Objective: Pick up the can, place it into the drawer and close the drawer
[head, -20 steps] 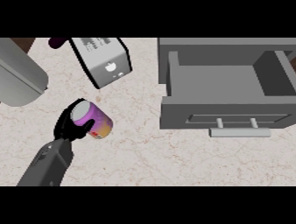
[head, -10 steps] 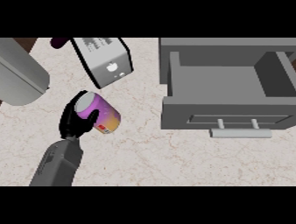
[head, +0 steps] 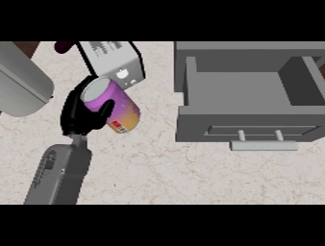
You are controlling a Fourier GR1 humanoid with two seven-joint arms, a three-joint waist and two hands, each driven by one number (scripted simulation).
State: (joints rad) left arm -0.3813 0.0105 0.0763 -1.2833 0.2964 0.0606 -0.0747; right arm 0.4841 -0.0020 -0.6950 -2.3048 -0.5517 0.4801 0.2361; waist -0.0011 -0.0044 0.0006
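Nearest, left hand (head: 80,117): fingers curled round purple-and-orange can (head: 114,105), held tilted above the counter (head: 193,168); label unreadable. Right: grey drawer (head: 254,96), open. Far edge: grey box (head: 116,60), print illegible, small logo.

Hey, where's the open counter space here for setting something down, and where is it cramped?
Bare counter runs below the open drawer and right of the left hand holding the can. The drawer's inside is also bare. It is crowded top left, between the grey appliance, the box and the can.
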